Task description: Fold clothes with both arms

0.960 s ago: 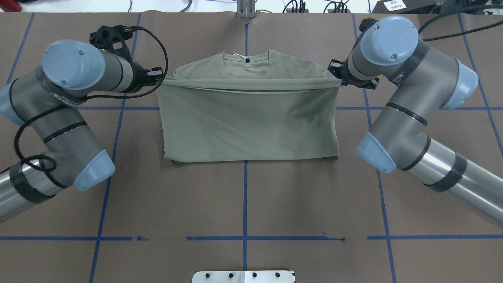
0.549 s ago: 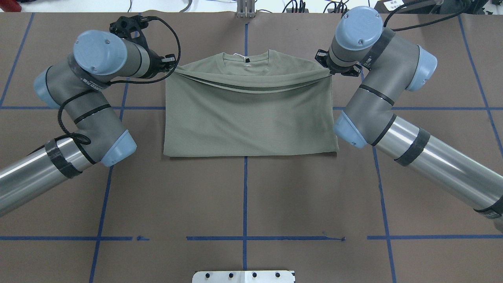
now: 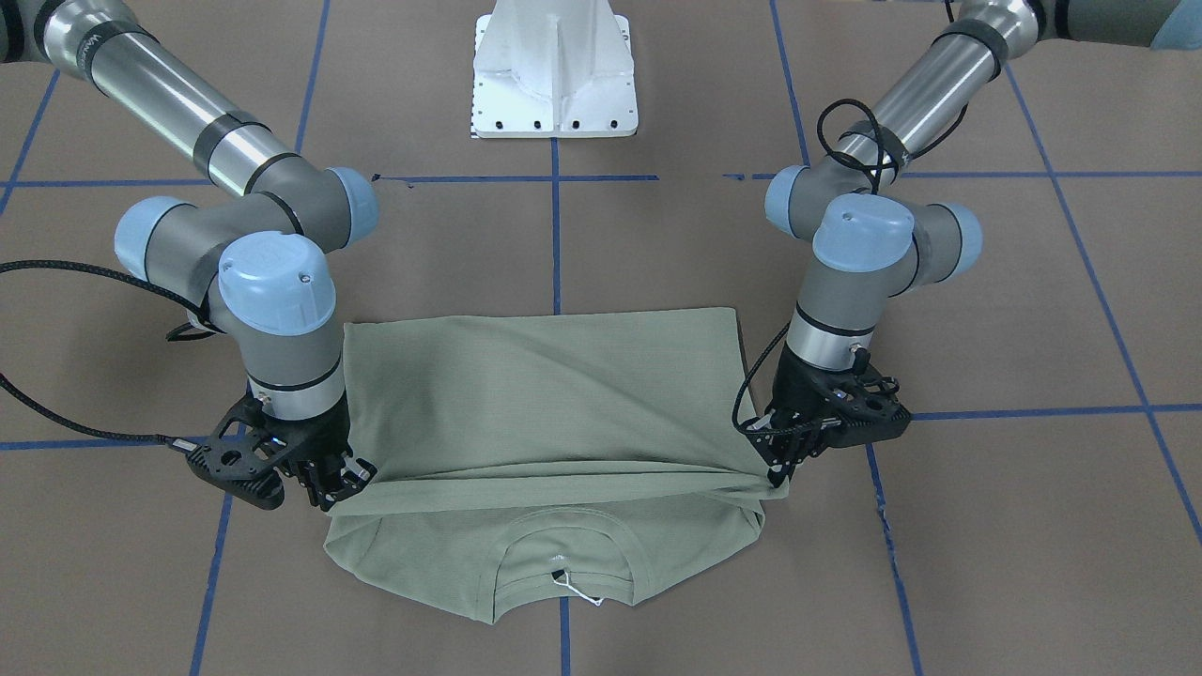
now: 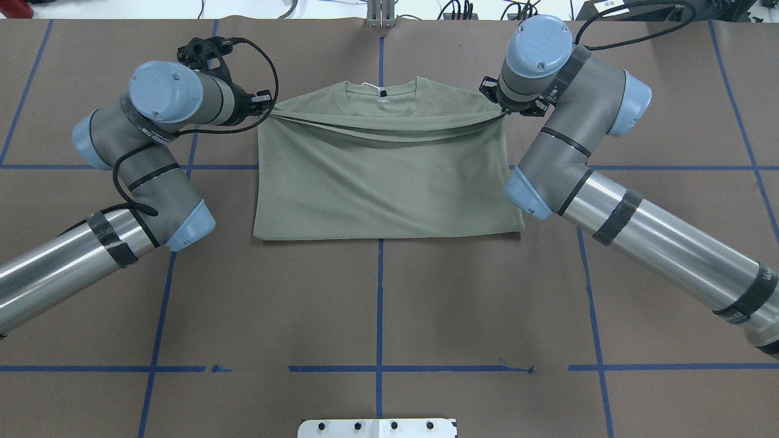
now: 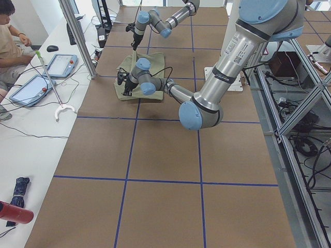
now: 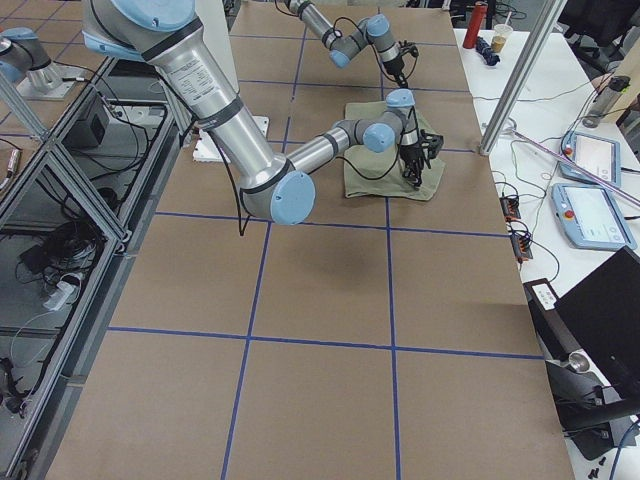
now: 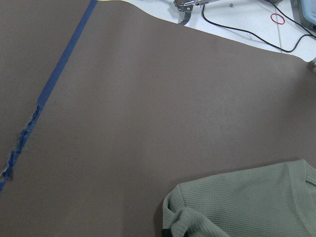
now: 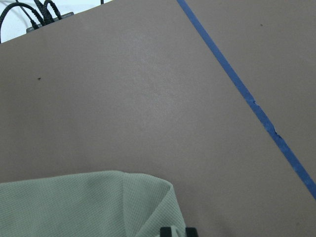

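The pale sage-green shirt lies folded on the brown table, with its collar at the far side and a white tag string at the neck. My left gripper is shut on the folded-over edge at the shirt's left shoulder, and it also shows in the front view. My right gripper is shut on the same edge at the right shoulder. The held edge sags between them just short of the collar. The wrist views show shirt corners beside the fingertips.
The white pedestal base stands at the robot's side of the table. Blue tape lines cross the brown surface. Cables and a clamp lie along the far edge. An operator sits past that edge beside tablets.
Both grippers have carried the shirt's folded edge further from the robot, towards the collar, and moved closer together. The edge now sags lower over the shoulders.
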Tool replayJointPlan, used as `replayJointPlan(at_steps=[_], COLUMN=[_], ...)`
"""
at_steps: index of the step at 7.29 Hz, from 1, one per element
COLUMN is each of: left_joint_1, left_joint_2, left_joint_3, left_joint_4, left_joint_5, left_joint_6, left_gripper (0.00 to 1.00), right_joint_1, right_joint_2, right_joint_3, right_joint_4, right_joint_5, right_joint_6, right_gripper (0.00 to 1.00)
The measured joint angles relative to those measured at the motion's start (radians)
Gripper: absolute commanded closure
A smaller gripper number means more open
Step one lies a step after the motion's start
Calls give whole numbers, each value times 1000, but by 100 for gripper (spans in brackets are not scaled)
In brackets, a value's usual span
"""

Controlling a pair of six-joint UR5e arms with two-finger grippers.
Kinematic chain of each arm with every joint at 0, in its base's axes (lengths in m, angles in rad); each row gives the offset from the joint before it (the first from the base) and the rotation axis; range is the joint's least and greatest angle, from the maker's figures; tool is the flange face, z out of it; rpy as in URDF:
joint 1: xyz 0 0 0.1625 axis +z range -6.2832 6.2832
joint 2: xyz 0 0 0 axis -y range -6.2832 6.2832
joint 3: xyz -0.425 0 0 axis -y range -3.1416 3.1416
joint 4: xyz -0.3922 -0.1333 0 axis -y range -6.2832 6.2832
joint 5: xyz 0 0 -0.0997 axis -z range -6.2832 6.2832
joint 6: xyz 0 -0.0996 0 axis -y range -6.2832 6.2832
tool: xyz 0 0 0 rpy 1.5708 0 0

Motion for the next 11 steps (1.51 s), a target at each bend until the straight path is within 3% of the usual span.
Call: replayJointPlan(at_steps=[2,3,6,7,9,11], left_joint_1=[-3,-4,-6,-6,-6,-5], left_joint_2=[5,9,13,14,16,18], left_joint_3=[1,-3,-48,-64,-79,-79], left_joint_4=[-22,-43,-62,-64,-64,-63], left_joint_5=[-1,-4,-56,-87,-105,-106], left_joint_6=[3,2,-3,-5,-5,-2], left_gripper=[59,59,59,59,59,59], right_joint_1=[1,3,-50,-90,-152,-182], right_joint_2=[9,-12,-253,-308,-372,-407], right_joint_3=[4,57,412,465,477,438], right_joint_4=[3,3,3,4,49,173], right_joint_5=[-1,1,10,10,10,10], right_joint_6=[4,10,168,251,354,443], right_gripper=[60,57,53,47,47,42])
